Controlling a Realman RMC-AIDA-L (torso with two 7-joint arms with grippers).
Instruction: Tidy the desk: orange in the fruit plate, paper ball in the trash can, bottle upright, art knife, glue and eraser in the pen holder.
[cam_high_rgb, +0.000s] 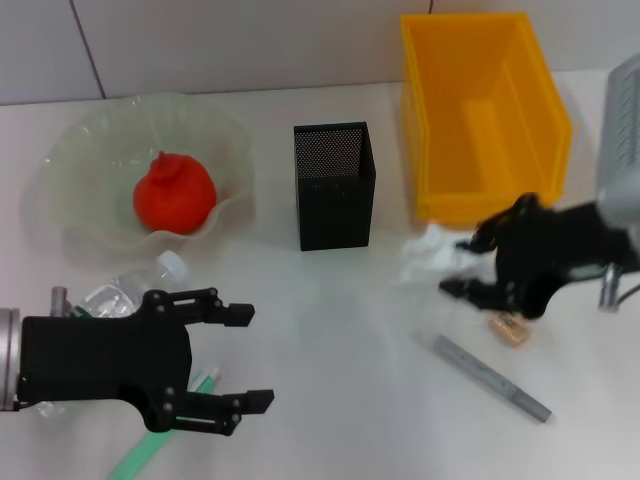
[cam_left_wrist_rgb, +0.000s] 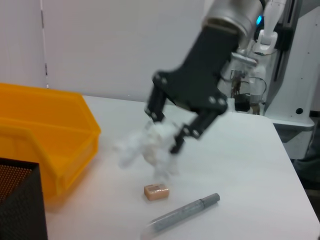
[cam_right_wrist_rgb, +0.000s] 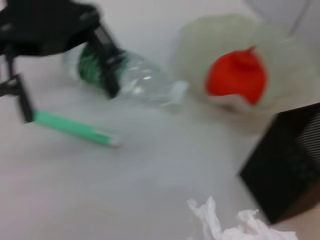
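Right gripper (cam_left_wrist_rgb: 172, 131) has its jaws clenched on the paper ball (cam_left_wrist_rgb: 145, 147), just near of the trash can (cam_high_rgb: 480, 110). Best to lift clear of the rim before releasing over the bin. Left gripper (cam_high_rgb: 235, 358) idles with jaws released, beside the lying bottle (cam_high_rgb: 125, 290).

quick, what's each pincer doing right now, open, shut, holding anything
Left pincer: open, empty, hovering above the lying bottle.
Right pincer: at the paper ball, fingers around it; it is held.
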